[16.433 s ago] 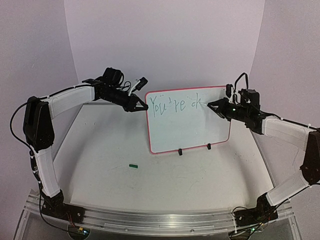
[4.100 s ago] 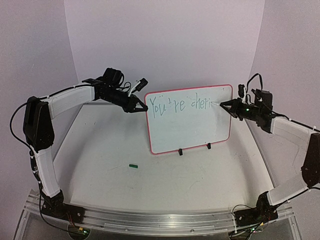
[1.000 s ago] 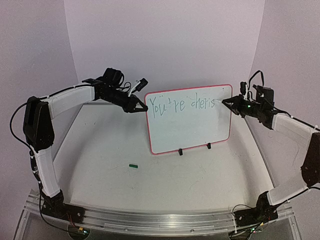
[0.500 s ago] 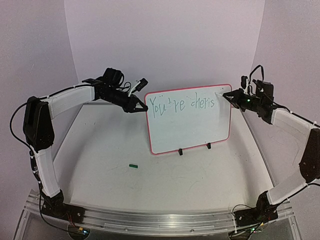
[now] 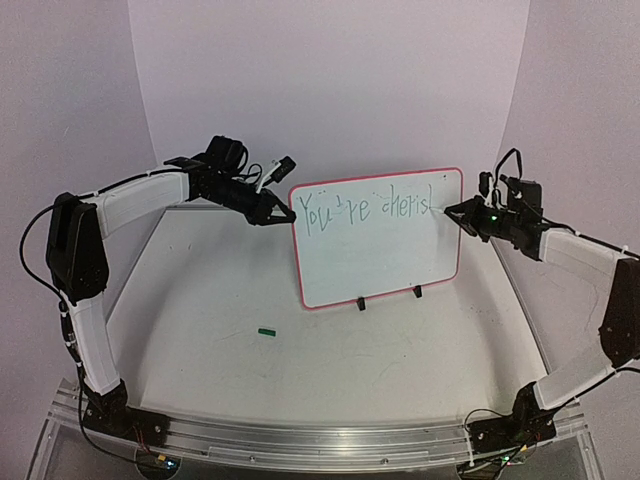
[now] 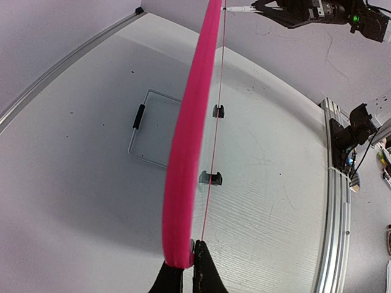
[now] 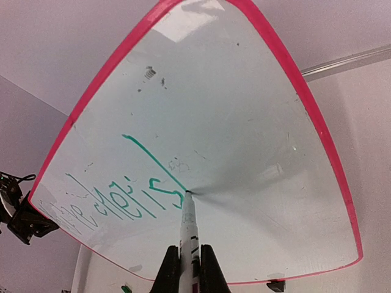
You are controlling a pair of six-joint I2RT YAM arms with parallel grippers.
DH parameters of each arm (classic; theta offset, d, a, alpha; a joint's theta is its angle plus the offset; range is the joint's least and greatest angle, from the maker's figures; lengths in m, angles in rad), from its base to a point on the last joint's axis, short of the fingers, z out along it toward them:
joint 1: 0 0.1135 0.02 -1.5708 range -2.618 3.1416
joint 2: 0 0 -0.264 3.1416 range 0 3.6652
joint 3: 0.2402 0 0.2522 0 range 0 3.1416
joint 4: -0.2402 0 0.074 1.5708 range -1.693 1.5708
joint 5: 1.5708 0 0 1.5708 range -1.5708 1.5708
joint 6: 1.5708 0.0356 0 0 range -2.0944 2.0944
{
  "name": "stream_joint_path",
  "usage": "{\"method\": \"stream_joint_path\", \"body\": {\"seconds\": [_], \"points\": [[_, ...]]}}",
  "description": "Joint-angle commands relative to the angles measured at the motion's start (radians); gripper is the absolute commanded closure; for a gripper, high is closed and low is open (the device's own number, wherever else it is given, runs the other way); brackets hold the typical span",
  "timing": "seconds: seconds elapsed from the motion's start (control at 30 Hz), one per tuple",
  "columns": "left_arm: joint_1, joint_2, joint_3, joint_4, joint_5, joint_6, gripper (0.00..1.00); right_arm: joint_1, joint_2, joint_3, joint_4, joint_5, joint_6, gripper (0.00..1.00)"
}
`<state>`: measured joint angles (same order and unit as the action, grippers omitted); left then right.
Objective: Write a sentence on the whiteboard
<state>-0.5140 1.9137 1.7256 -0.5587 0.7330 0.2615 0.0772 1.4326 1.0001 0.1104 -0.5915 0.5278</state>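
The whiteboard stands upright on the table in its red frame. Green marker words, the sentence, run along its top and read about "You're cheris", followed by a long stroke. My left gripper is shut on the frame's upper left edge. In the left wrist view the pink frame runs edge-on into that gripper. My right gripper is shut on a white marker, and the marker's tip touches the board at the foot of the newest stroke.
A small green marker cap lies on the table left of centre. Two black clip feet hold the board's lower edge. A wire handle frame lies flat behind the board. An aluminium rail runs along the near edge.
The writing has grown from "ch" to "cheris". In the last second the right gripper rose to the board's top edge and drew a long downstroke. The left arm has not moved.
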Motion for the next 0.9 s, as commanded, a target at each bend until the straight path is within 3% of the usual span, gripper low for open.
{"method": "stream_joint_path", "body": {"seconds": [0.0,0.87], "points": [[-0.011,0.001,-0.013,-0.052,-0.05,0.046,1.0,-0.003,-0.037,-0.02,0.02,0.019,-0.002,1.0],[-0.011,-0.006,-0.018,-0.055,-0.053,0.05,1.0,-0.004,-0.036,0.037,0.084,0.071,0.064,1.0]]}}
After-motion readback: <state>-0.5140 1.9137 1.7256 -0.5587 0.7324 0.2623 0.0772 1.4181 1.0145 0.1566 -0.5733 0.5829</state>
